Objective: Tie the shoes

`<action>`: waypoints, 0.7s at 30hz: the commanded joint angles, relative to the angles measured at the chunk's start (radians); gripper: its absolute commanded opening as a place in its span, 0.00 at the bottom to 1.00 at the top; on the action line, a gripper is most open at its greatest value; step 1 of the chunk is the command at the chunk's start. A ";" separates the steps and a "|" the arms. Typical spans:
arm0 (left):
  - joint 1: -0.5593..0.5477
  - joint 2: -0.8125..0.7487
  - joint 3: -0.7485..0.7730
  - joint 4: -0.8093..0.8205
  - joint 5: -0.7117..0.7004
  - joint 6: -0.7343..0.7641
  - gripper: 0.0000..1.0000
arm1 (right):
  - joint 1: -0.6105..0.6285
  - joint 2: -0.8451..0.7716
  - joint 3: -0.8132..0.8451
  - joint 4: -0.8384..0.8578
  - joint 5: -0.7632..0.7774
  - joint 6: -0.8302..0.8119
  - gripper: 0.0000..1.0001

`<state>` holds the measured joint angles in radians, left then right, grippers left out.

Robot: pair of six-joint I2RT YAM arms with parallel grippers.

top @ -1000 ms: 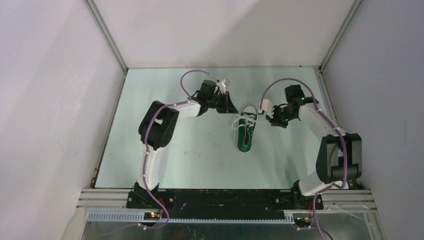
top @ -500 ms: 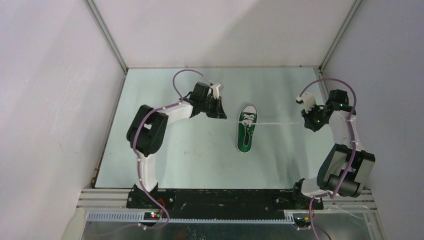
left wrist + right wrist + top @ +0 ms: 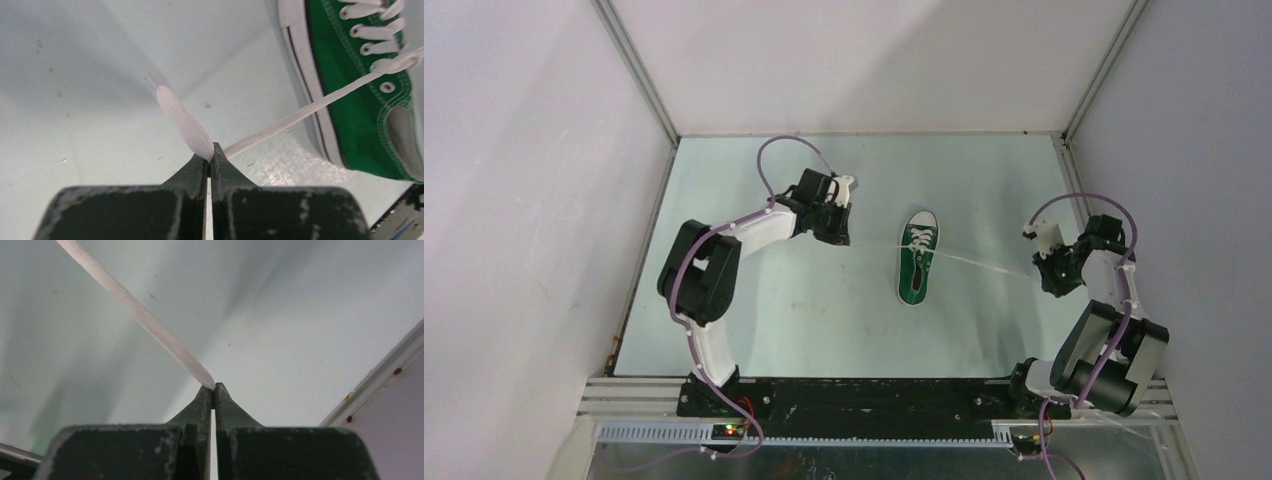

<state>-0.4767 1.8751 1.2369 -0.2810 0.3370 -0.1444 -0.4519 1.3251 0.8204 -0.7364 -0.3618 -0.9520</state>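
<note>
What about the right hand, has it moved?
Yes. The right hand went from beside the shoe out toward the right edge of the table, pulling the lace.

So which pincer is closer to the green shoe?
Left. The left pincer sits just left of the shoe; the right pincer is far out right, each pinching a lace end.

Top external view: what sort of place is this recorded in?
Most likely a lab robot test cell. Plain white panels on aluminium framing enclose a pale green table, the left arm and right arm are bolted to a rail at its near edge, and one green sneaker lies on it.
</note>
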 commanded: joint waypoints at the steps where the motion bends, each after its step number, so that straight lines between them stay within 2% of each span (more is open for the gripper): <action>1: 0.036 -0.124 -0.003 -0.066 -0.130 0.106 0.00 | -0.040 -0.004 -0.016 0.075 0.066 -0.050 0.00; 6: 0.042 -0.232 -0.022 -0.073 -0.244 0.142 0.00 | -0.068 0.015 -0.018 0.100 0.087 -0.060 0.00; 17: 0.043 -0.310 -0.025 -0.069 -0.263 0.178 0.00 | -0.124 0.072 -0.027 0.166 0.146 -0.031 0.00; 19: 0.043 -0.292 -0.038 -0.074 -0.278 0.185 0.00 | -0.126 0.083 -0.019 0.159 0.134 -0.030 0.00; 21: 0.047 -0.261 -0.048 -0.084 -0.253 0.175 0.00 | -0.118 0.084 0.002 0.090 0.061 -0.053 0.00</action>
<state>-0.4496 1.6306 1.2041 -0.3557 0.1501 -0.0078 -0.5594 1.4029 0.7929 -0.6304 -0.2909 -0.9859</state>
